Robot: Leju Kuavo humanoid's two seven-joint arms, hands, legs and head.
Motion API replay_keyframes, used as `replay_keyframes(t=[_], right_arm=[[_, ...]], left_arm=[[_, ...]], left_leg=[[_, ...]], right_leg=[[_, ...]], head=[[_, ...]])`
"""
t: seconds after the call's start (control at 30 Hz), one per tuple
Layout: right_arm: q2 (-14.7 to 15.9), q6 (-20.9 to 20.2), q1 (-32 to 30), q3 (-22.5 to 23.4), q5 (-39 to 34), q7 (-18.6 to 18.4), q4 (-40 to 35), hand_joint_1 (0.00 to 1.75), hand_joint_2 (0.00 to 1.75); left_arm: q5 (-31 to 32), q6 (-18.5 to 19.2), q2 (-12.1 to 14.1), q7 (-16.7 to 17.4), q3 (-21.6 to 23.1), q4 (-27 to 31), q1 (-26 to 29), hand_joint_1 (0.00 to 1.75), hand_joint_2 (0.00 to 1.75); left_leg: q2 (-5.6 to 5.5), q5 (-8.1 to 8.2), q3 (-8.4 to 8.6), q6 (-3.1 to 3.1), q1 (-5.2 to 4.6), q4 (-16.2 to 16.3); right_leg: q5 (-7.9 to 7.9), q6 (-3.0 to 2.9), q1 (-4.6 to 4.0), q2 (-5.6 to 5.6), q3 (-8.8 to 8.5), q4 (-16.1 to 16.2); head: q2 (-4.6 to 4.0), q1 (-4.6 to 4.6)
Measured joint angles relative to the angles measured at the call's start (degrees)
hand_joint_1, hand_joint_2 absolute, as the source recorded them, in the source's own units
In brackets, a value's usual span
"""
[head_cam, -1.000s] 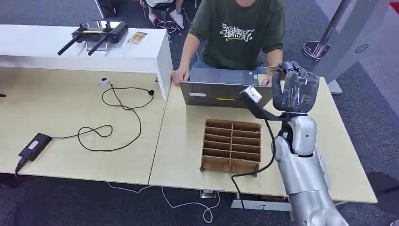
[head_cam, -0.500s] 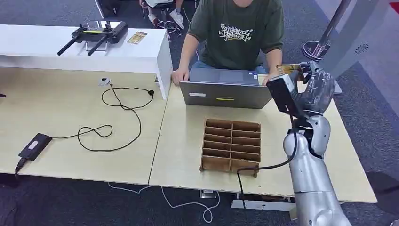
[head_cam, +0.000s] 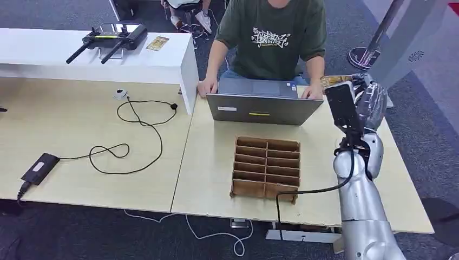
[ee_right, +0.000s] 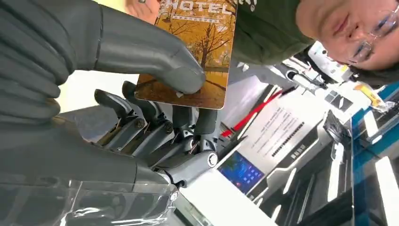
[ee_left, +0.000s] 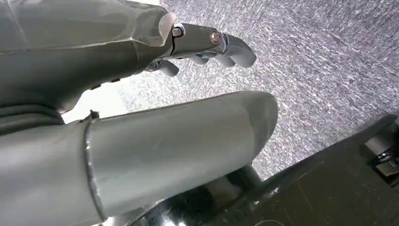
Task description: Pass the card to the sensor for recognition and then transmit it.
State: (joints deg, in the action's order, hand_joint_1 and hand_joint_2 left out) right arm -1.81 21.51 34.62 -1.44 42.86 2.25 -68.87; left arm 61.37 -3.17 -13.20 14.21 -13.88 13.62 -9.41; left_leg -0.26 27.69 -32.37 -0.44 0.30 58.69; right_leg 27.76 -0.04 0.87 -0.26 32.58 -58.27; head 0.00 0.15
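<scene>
The right hand [head_cam: 369, 100] was raised beside the laptop [head_cam: 262, 108], at the far right part of the table [head_cam: 211, 162]. It pinched the hotel card [ee_right: 195, 52] between thumb and fingers [ee_right: 155, 113], the card facing a seated person [head_cam: 270, 38]. The left hand [ee_left: 207, 44] hung over carpet, fingers loosely apart, holding nothing. A cardboard divider tray [head_cam: 266, 168] lay before the laptop.

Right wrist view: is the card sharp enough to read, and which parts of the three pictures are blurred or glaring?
Right wrist view: the card is sharp, "HOTEL" readable above the thumb of the right hand; the background is softer. Left wrist view: the left hand is close and soft, with a blown-out white patch beside it; the carpet looks grainy. Head view: even light, mostly sharp; the card is too small to read.
</scene>
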Motion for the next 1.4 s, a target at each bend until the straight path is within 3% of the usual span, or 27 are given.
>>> replay_keyframes(t=[0.6,1.4], right_arm=[[0.00,-1.88,0.02,1.88,-4.15,-0.02,0.31,1.75,1.75],[1.92,-0.53,0.01,8.00,-4.94,0.13,2.67,1.75,1.75]], left_arm=[[0.20,0.65,0.09,0.13,-0.09,0.02,-0.01,0.00,0.00],[1.36,1.20,0.31,0.31,-0.22,0.31,-0.04,0.00,0.00]], left_leg=[[0.00,0.00,0.00,0.00,0.00,0.00],[-0.01,0.00,0.01,0.00,0.00,0.01]], right_leg=[[0.00,0.00,0.00,0.00,0.00,0.00],[0.00,0.00,0.00,0.00,0.00,0.01]], head=[[0.00,0.00],[0.00,0.00]])
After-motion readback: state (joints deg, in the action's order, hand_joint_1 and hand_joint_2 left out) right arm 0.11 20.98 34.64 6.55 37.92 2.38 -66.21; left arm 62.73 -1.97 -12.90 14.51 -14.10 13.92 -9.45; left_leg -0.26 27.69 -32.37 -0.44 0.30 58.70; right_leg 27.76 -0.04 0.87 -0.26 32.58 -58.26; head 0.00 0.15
